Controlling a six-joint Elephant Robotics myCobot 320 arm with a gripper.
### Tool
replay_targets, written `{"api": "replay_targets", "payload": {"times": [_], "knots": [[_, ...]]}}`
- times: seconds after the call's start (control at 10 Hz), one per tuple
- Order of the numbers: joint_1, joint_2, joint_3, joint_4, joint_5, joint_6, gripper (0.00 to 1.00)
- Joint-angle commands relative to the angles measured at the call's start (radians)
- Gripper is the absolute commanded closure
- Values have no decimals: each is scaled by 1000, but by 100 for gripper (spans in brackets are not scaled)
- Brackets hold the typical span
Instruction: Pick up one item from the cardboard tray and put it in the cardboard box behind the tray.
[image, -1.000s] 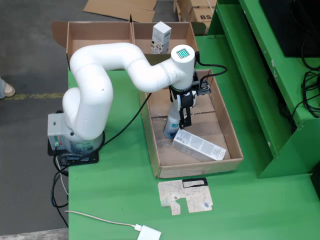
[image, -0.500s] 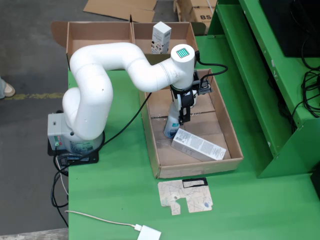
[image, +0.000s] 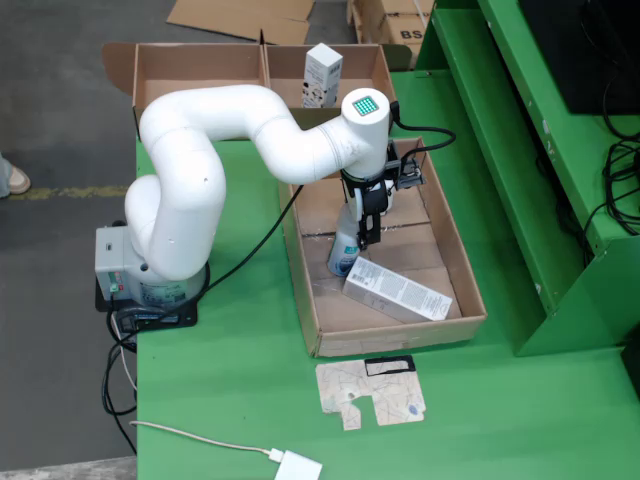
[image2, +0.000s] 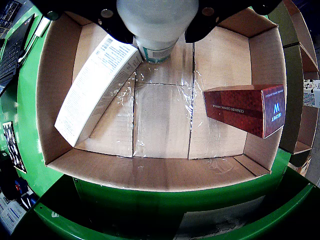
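so the big green table (image: 250, 390) carries everything here, with the white mycobot arm (image: 200, 160) bolted near its left edge in the fixed view. the arm bends over the long open cardboard tray (image: 465, 270), and behind that, at the top of the same view, sits the divided cardboard box (image: 190, 65) with a small white carton (image: 322, 75) already standing in one compartment.

inside the tray there's a long white printed carton (image: 397, 291) lying flat, plus a dark red carton (image2: 245, 107) that only the gripper-mounted view shows, well apart from the white one. then the actual target: a small white plastic bottle with a teal band (image: 345, 245).

the black gripper (image: 368, 222) is down on that bottle, fingers pinching it from both sides as far as i can tell. in the wrist view the bottle fills the top of the frame between the black finger parts, and it looks still stood on the tray floor, though i wouldn't swear to it.

my read: the grasp is basically done and the lift is still to come. next it needs to go straight up, clearing the tray wall and the white carton that sits right beside the bottle, then swing back over the box and let go.
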Motion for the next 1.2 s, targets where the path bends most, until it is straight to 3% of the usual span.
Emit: {"api": "replay_targets", "payload": {"times": [0.0,0.5,0.8,1.1], "knots": [[-5,22,24,9,4,-4,100],[-5,22,24,9,4,-4,100],[22,104,-15,8,-15,1,100],[37,139,78,-115,-37,22,100]]}}
